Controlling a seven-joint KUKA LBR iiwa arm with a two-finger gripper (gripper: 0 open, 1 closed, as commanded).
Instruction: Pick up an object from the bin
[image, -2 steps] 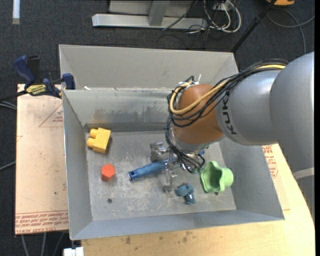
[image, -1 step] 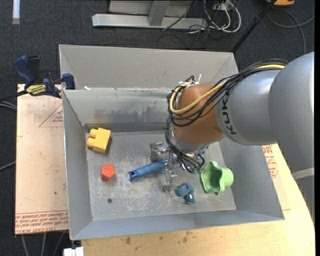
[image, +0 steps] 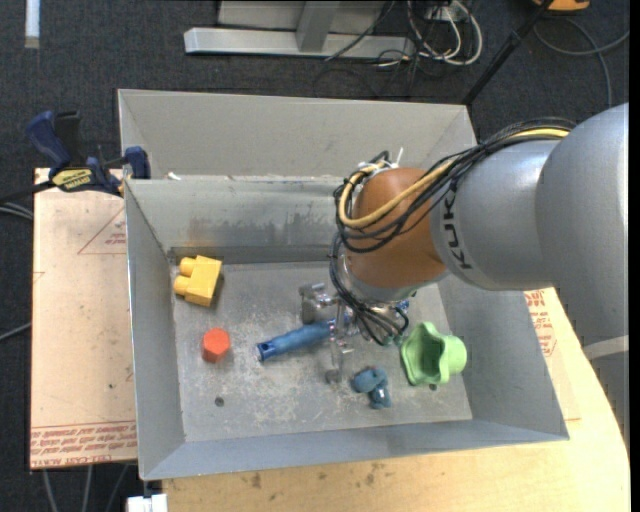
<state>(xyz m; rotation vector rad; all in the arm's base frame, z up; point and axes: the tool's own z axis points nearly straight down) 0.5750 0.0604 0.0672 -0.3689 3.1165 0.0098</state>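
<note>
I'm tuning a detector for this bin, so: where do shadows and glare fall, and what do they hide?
Camera view: soft, even light, no hard glare; only a dull highlight on the orange wrist cover. Camera view: a dark band shades the bin's rear wall; the yellow block casts just a faint shadow; the cover overhangs the gripper.

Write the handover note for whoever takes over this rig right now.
Gripper: low over the bin's middle, at the right end of the long blue stick; no grasp can be confirmed.
Things: yellow block back left, orange cylinder left, green cup right, small blue-grey piece near the front.
Done: nothing looks lifted yet.
Left: secure one thing and raise it out of the bin.
</note>
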